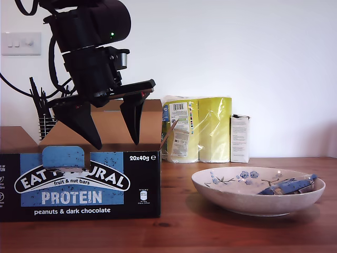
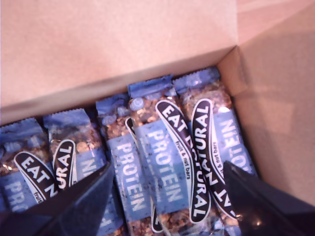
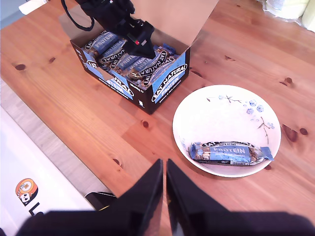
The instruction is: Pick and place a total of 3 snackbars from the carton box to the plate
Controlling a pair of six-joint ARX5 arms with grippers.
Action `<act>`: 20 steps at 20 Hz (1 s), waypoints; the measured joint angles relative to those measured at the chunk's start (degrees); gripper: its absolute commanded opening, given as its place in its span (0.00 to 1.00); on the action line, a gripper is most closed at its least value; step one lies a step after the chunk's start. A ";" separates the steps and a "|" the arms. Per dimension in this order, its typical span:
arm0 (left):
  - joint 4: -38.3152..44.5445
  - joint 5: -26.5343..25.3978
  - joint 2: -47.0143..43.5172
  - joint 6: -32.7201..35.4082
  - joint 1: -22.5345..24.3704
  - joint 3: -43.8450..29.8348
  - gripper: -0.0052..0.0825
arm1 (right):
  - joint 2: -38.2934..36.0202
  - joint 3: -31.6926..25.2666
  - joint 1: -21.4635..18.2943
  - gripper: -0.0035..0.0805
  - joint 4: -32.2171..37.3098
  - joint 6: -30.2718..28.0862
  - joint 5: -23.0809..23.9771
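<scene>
The carton box (image 1: 79, 184) stands open at the exterior view's left, and several snackbars (image 2: 152, 162) lie side by side inside it. My first gripper (image 1: 116, 143) hangs open just above the box's open top, its fingers (image 2: 83, 201) spread over the bars and holding nothing. At the exterior view's right, the plate (image 1: 253, 205) holds one snackbar (image 1: 289, 185) near its rim. My second gripper (image 3: 164, 164) is shut with nothing in it. It sits high over the table's near edge and looks down on the plate (image 3: 221, 118), the bar (image 3: 229, 152) and the box (image 3: 162, 83).
A yellow pack of paper rolls (image 1: 197, 129) and a small white carton (image 1: 240, 138) stand against the wall behind the plate. A dark rack (image 1: 45, 113) sits behind the box. The wooden table (image 3: 98, 123) ends close under my second gripper.
</scene>
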 measured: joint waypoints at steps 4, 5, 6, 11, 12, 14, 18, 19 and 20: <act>0.00 -0.74 0.11 0.00 -0.04 0.28 0.78 | 0.00 0.00 0.00 0.03 -0.02 -0.04 0.00; 0.02 -0.76 0.37 0.00 -0.04 0.31 0.78 | 0.00 0.00 0.00 0.03 -0.02 -0.04 0.00; -0.04 -0.79 0.76 0.00 -0.04 0.33 0.78 | 0.00 0.00 0.13 0.03 -0.02 -0.04 0.00; -0.13 -0.94 2.91 0.02 -0.15 0.42 0.76 | 0.00 0.00 1.16 0.03 -0.02 -0.07 0.00; -0.17 -0.96 2.91 0.02 -0.15 0.52 0.76 | 0.00 0.00 1.16 0.03 -0.02 -0.07 0.00; -0.42 -0.98 2.91 0.02 -0.15 0.55 0.76 | 0.00 0.00 1.18 0.03 0.00 -0.11 0.00; -1.07 -1.03 3.26 0.02 -0.39 0.63 0.76 | 0.00 0.00 1.51 0.03 -0.02 -1.11 0.00; -1.05 -1.07 3.80 0.02 -0.55 0.81 0.76 | 0.00 0.00 1.51 0.03 -0.02 -1.14 0.00; -0.92 -1.07 4.72 0.02 -0.68 0.94 0.76 | 0.00 0.00 1.51 0.03 -0.04 -1.25 0.00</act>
